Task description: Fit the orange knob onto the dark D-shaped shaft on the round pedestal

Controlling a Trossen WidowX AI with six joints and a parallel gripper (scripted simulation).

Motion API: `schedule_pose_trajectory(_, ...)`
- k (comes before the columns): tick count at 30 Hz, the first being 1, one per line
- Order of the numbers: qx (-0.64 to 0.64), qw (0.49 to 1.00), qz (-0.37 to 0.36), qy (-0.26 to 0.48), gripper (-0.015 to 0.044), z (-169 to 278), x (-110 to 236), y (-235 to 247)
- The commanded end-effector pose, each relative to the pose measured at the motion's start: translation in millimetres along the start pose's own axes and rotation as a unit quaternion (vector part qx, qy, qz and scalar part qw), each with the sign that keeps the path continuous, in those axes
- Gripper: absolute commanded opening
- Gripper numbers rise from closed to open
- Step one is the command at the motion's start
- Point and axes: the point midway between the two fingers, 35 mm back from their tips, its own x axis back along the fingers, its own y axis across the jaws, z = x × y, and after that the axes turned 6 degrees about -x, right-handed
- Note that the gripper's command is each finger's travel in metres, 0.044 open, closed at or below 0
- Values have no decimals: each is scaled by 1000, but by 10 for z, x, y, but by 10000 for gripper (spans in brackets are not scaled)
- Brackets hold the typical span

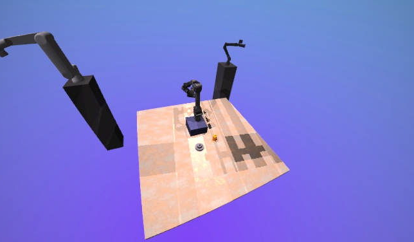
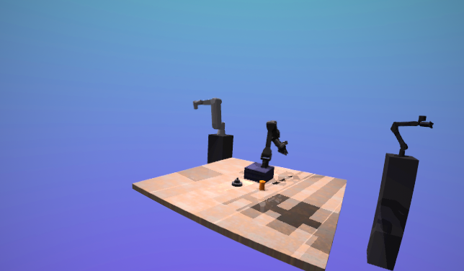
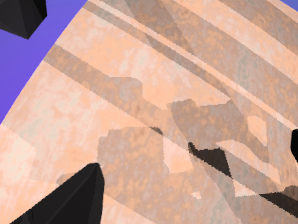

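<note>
The orange knob [image 1: 215, 138] [image 2: 261, 184] stands upright on the wooden table [image 1: 159, 193] [image 2: 207, 198], a little in front of the arm's base. The round dark pedestal with its shaft [image 1: 200, 147] [image 2: 237, 182] stands on the table apart from the knob; the shaft's flat side cannot be made out. My gripper [image 1: 186, 93] [image 2: 284, 148] is open and empty, folded up high above the base, far from both knob and pedestal. The wrist view shows only bare table with shadows and black parts of my gripper; neither the knob nor the pedestal shows there.
The arm stands on a dark blue block [image 1: 196, 126] [image 2: 259, 171] near the table's middle. Two tall dark pillars carrying camera arms stand off the table: one [image 1: 92, 109] [image 2: 220, 148] and another [image 1: 224, 80] [image 2: 391, 209].
</note>
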Motion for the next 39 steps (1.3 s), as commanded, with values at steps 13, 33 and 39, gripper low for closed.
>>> schedule_pose_trajectory(13,233,954,-182,-52,440,932,1169,362)
schedule_pose_trajectory(33,635,622,-429,-164,440,3162,2529,-928)
schedule_pose_trajectory(39,728,469,-460,-197,440,3639,2543,-1715)
